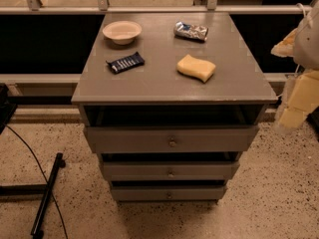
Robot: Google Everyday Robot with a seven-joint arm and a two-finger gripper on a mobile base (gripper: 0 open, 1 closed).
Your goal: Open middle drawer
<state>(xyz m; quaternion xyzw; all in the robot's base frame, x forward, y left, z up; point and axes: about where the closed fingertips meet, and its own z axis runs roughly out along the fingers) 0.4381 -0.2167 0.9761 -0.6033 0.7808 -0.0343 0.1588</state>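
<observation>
The grey cabinet (169, 86) has three stacked drawer fronts. The middle drawer (139, 171) is the second front, with a small round knob (170, 173) at its centre and a dark gap above it. The taller top drawer (124, 139) juts out further above it, and the slim bottom drawer (139, 192) sits beneath. My gripper (291, 111) hangs at the right edge of the camera view, beside the cabinet's right front corner, higher than the tabletop and top drawer. It is apart from the drawers and holds nothing that I can see.
On the tabletop lie a white bowl (122, 32), a dark snack bar (125, 62), a silver packet (191, 31) and a yellow sponge (196, 67). A black stand leg and cable (47, 193) lie on the speckled floor at the left. A railing (149, 9) runs behind.
</observation>
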